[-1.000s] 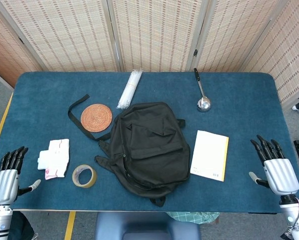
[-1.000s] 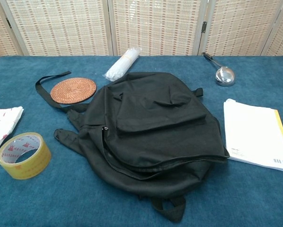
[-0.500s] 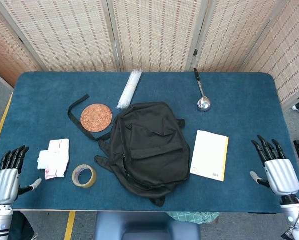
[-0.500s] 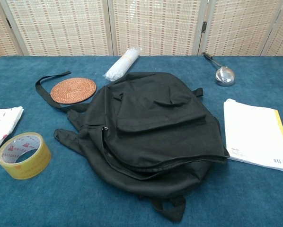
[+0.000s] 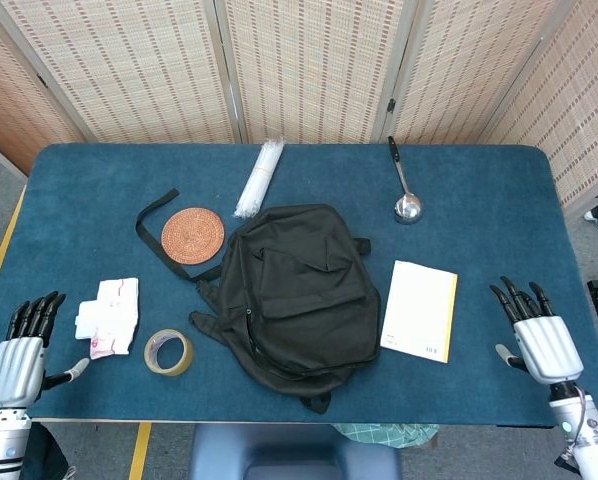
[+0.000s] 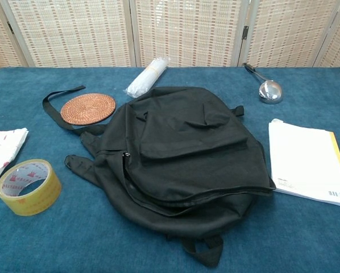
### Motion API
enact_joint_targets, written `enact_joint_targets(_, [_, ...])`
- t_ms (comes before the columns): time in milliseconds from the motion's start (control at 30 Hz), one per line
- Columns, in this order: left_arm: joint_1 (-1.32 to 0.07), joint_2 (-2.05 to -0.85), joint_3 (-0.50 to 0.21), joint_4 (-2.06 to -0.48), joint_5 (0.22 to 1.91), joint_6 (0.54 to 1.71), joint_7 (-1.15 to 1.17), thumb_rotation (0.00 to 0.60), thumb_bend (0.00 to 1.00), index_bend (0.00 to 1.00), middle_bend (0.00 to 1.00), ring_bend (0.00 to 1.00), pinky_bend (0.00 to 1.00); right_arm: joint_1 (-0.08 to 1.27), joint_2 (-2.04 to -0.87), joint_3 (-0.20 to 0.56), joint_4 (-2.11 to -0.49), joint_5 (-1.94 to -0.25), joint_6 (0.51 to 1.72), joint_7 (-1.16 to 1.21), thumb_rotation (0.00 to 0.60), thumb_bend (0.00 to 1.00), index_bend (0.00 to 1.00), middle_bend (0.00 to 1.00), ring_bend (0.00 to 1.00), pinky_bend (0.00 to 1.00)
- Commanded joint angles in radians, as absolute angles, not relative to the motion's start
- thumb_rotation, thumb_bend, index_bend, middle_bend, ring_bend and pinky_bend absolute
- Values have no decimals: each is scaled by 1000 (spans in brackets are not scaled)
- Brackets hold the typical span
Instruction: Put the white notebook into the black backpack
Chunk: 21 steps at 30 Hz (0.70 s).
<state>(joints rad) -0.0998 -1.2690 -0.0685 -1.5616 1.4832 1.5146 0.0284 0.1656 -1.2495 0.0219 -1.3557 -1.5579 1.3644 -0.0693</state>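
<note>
The black backpack lies flat in the middle of the blue table, also filling the chest view. Its main zipper looks partly undone along the lower edge. The white notebook with a yellow spine lies flat just right of the backpack, touching it. My left hand hovers at the table's front left corner, fingers spread, holding nothing. My right hand hovers at the front right, right of the notebook, fingers spread and empty. Neither hand shows in the chest view.
A woven round coaster and a black strap lie left of the backpack. A yellow tape roll and a tissue pack sit front left. A plastic-wrapped bundle and a metal ladle lie at the back.
My right hand has shifted slightly left and forward toward the notebook. My left hand has edged a little to the right. Nothing on the table has moved.
</note>
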Motion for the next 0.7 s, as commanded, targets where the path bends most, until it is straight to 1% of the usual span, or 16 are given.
enact_joint_targets(33, [-98, -1268, -68, -1562, 1482, 1516, 28, 600, 204, 60, 86, 83, 0, 215, -1337, 12, -1214, -1574, 1299, -30, 600, 315, 0, 61, 174, 60])
enact_joint_targets(267, [-93, -1262, -68, -1565, 1475, 1517, 26, 600, 204, 59, 86, 83, 0, 267, -1481, -9, -963, -1629, 1277, 62, 600, 349, 5, 86, 177, 60])
enact_joint_targets(333, [-92, -1262, -67, -1565, 1475, 1517, 26, 600, 204, 59, 86, 83, 0, 276, -1516, -16, -899, -1640, 1277, 90, 600, 377, 10, 89, 177, 59])
enact_joint_targets(400, [-92, -1262, -66, -1565, 1474, 1515, 27, 600, 204, 59, 86, 83, 0, 282, -1543, -22, -857, -1646, 1276, 112, 600, 395, 13, 90, 177, 59])
enact_joint_targets(700, [-95, -1262, -66, -1568, 1473, 1508, 32, 600, 204, 59, 86, 83, 0, 299, -1643, -52, -706, -1670, 1276, 165, 600, 414, 16, 90, 183, 60])
